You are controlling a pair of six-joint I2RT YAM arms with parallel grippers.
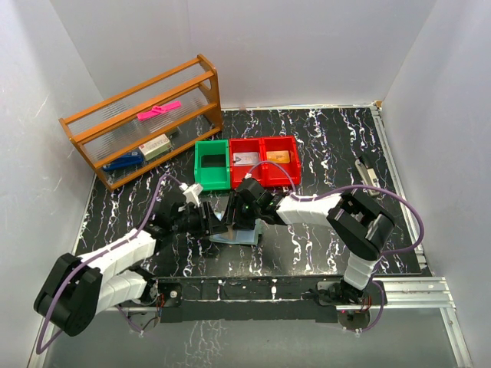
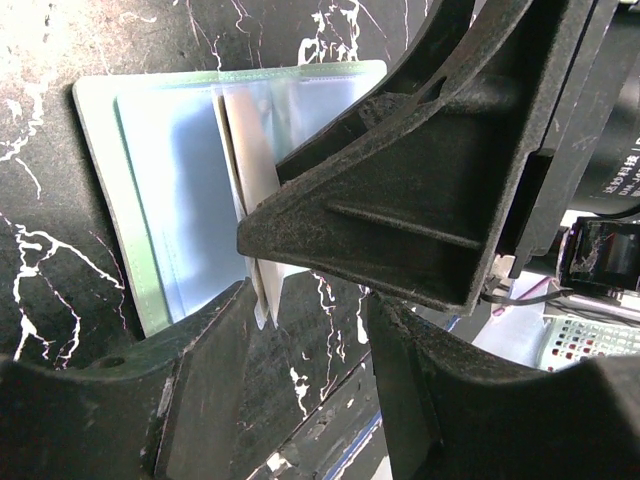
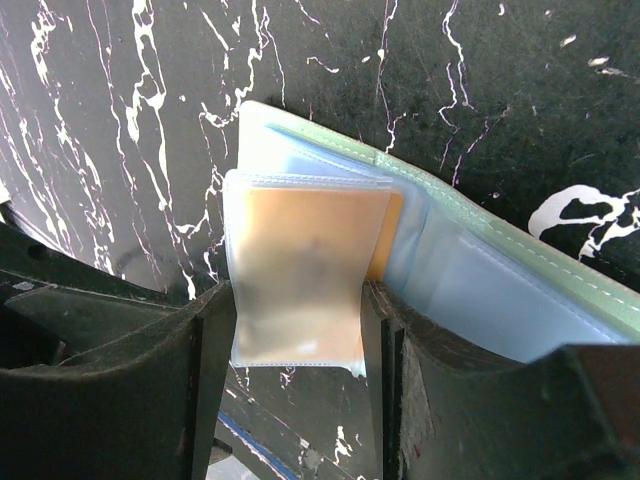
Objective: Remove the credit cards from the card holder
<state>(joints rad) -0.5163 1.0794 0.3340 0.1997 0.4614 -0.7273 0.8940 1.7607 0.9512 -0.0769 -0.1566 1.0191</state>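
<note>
You have the card holder [image 1: 239, 236] lying open on the black marbled table [image 1: 330, 153], near the middle of its front half, with both arms reaching in over it. Seen from above, your left gripper [image 2: 308, 320] sits at the holder's 9 o'clock and your right gripper [image 3: 297, 325] at its 12 to 1 o'clock. The two heads are close together.

Your right gripper's fingers [image 3: 205, 370] press on the two side edges of a clear sleeve [image 3: 290, 352] that rises from the holder's fold, so it is closed on the sleeve across its width. A tan card [image 3: 300, 250] shows through the plastic, inside the sleeve. A strip of orange shows just past the sleeve's 3 o'clock edge. In that wrist view the pale blue inner face, with its green edging, runs off toward 4 o'clock.

Your left gripper's jaws stand apart with bare table showing between them, and nothing is clamped. The sleeve, seen edge-on, pokes into that gap close to the finger at 9 o'clock; you cannot tell whether it touches.

Well beyond the holder, from 11 to 1 o'clock, a green bin [image 1: 199, 165] and two red bins [image 1: 247, 144] sit side by side. A wooden shelf [image 1: 146, 123] stands at 10 o'clock by the wall.
</note>
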